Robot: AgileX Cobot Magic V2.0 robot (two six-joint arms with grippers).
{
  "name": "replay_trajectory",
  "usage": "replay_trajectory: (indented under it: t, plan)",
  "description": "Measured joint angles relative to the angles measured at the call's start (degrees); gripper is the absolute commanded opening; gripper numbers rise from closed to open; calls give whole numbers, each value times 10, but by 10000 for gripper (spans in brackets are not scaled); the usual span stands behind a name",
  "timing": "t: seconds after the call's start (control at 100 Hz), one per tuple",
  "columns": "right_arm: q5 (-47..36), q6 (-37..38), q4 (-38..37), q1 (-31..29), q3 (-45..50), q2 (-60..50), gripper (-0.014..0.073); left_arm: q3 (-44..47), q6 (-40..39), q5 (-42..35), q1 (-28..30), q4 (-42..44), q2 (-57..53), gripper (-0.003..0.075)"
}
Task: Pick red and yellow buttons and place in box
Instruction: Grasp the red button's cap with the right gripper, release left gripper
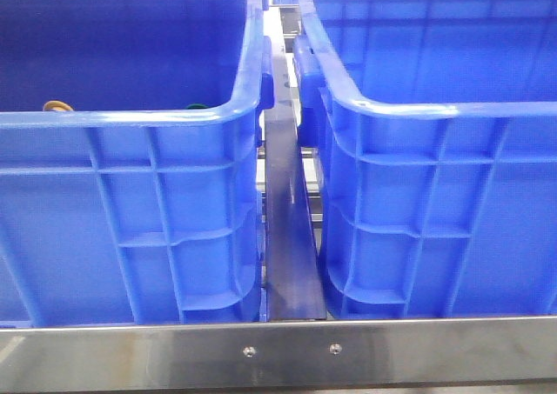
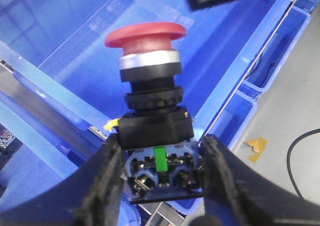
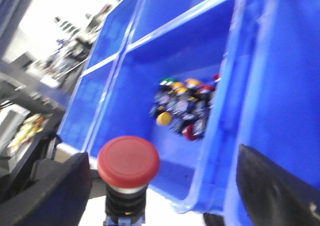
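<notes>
My left gripper point(image 2: 161, 153) is shut on the black contact block of a red button point(image 2: 146, 36), a mushroom-capped push-button held upright. It hangs over the bare floor of a deep blue box point(image 2: 75, 46). In the right wrist view the same red button point(image 3: 128, 161) stands between the wide-apart fingers of my open right gripper point(image 3: 162, 163), nearer one finger point(image 3: 60, 186) and not touching it. A yellow button point(image 3: 164, 118) lies in a pile of buttons point(image 3: 182, 109) in another blue crate point(image 3: 150, 66). Neither gripper shows in the front view.
Two blue crates stand side by side, left point(image 1: 130, 194) and right point(image 1: 435, 194), with a narrow gap between them. An orange-yellow ring point(image 1: 57, 105) and a dark green piece point(image 1: 196, 107) peek over the left crate's near wall. A steel rail point(image 1: 278, 350) runs along the front.
</notes>
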Motion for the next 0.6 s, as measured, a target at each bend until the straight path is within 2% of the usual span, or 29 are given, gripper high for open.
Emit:
replay_trajectory:
  t: [0.31, 0.6]
  plan:
    - [41, -45, 47, 6, 0, 44, 612, 0, 0, 0, 0, 0, 0, -19]
    - [37, -60, 48, 83, -36, 78, 612, 0, 0, 1, 0, 0, 0, -19]
